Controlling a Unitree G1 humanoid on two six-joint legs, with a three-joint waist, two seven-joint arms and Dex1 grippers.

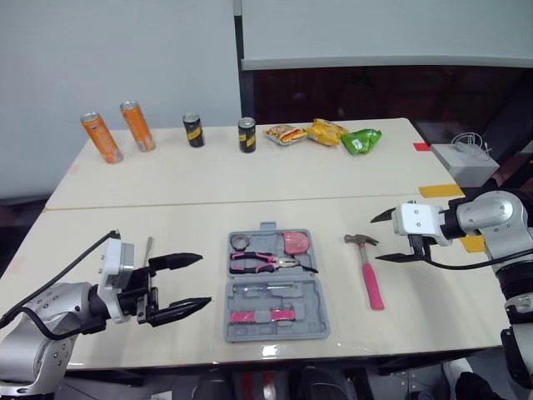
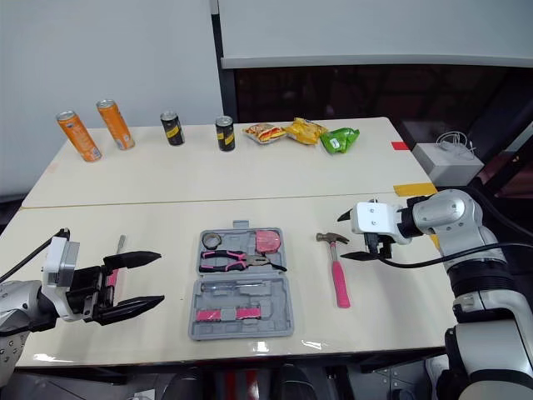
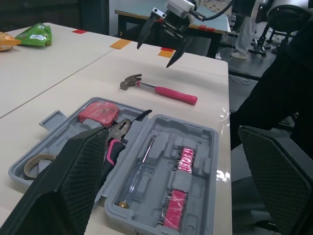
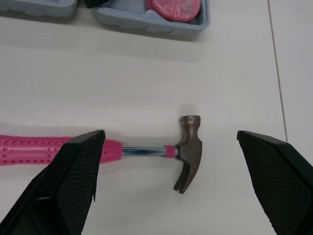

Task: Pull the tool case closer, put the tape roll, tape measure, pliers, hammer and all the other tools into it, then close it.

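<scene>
Lying on cream table [image 1: 166,233]: open tool case [image 1: 273,300], hammer [image 1: 371,279]; left tool [image 1: 204,282], right tool [image 1: 376,239] both gaping, empty; grey wall [image 1: 125,50] behind.

Tool case [image 1: 319,308] is looking matt grey plastic. Hammer [image 4: 146,151] is showing dimpled pink rubbery grip, shiny chrome shank, dull brown metal head. Table [image 1: 166,242] is reading smooth, slightly glossy. Left gripper [image 1: 204,282] pads [image 3: 73,181] are showing black cross-hatched texture.

- The pink handle of your hammer [image 4: 161,151] runs off the right wrist view's edge.
- The tool case [image 4: 151,25] is cut by that same view's edge.
- A finger [image 3: 63,186] of your left gripper [image 1: 202,282] hides the handles of the pliers [image 3: 119,131].
- The thin tool [image 1: 148,248] beside that gripper is too small to name.
</scene>
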